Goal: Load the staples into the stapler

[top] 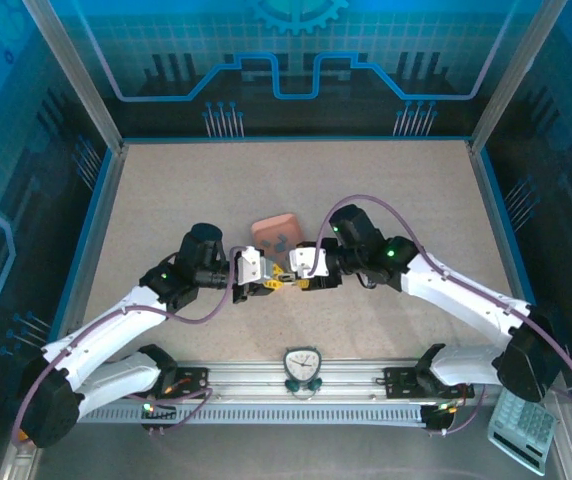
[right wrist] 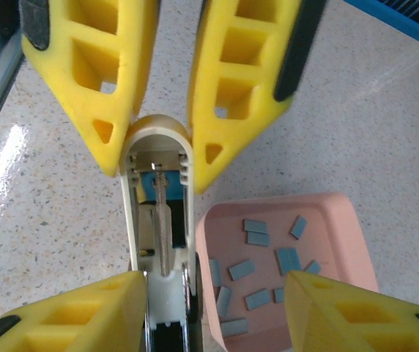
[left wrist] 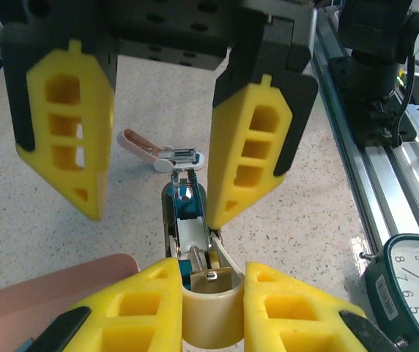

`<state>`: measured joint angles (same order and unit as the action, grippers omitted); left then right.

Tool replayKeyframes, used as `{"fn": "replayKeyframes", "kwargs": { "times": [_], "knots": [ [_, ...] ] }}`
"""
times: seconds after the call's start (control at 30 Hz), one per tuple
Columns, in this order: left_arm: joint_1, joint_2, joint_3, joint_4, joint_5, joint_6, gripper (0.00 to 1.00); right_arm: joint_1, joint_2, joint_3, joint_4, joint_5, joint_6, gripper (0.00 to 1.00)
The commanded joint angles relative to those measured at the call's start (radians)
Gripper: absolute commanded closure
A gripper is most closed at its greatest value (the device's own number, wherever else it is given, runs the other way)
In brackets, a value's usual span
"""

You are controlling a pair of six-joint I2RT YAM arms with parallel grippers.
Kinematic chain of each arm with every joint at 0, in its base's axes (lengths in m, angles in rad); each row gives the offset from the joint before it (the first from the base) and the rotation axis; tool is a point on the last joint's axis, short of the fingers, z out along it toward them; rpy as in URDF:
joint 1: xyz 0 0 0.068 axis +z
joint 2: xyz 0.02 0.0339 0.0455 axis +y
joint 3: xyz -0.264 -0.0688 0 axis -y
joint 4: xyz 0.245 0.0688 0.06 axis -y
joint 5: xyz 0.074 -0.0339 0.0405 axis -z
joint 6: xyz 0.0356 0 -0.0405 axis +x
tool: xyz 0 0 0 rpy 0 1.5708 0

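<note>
Grey staples [right wrist: 257,268], pink tray [right wrist: 345,227]

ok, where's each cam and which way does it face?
Top external: above, behind the robot, looking down on the table; left arm, right arm show.
Left wrist: looks past its own fingers at the stapler.
Right wrist: looks past its own fingers at the stapler and pink tray.
Shared: both wrist views see the stapler and the opposite gripper's fingers.

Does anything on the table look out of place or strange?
Yes. The held stapler is open. The staples lie scattered at random angles in the pink tray. Nothing looks damaged.
</note>
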<state>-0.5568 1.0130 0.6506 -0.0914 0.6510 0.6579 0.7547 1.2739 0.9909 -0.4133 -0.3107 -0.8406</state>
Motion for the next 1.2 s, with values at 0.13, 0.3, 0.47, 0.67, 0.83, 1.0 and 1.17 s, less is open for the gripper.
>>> {"fn": "replayKeyframes", "kwargs": {
  "times": [0.13, 0.3, 0.47, 0.67, 0.83, 1.0, 1.17],
  "knots": [
    [-0.005, -0.014, -0.006, 0.044, 0.051, 0.011, 0.97, 0.022, 0.044, 0.04, -0.05, -0.087, -0.02, 0.49],
    [-0.005, -0.007, -0.006, 0.048, 0.046, 0.008, 0.98, 0.022, 0.062, 0.044, -0.053, -0.111, -0.006, 0.53],
    [-0.004, -0.001, -0.003, 0.042, 0.035, 0.008, 0.98, 0.021, 0.065, 0.045, -0.059, -0.127, -0.002, 0.52],
    [-0.005, 0.003, -0.003, 0.05, 0.047, -0.001, 0.98, 0.023, 0.073, 0.032, -0.008, -0.173, 0.044, 0.59],
    [-0.005, 0.004, -0.003, 0.053, 0.05, -0.007, 0.98, 0.022, 0.081, 0.022, 0.028, -0.195, 0.073, 0.62],
    [-0.005, 0.002, -0.004, 0.057, 0.043, -0.015, 0.96, 0.022, 0.083, 0.018, 0.043, -0.193, 0.093, 0.72],
    [-0.004, -0.008, -0.009, 0.093, -0.019, -0.07, 0.74, -0.001, 0.042, -0.032, 0.118, -0.152, 0.194, 0.82]
  ]
}}
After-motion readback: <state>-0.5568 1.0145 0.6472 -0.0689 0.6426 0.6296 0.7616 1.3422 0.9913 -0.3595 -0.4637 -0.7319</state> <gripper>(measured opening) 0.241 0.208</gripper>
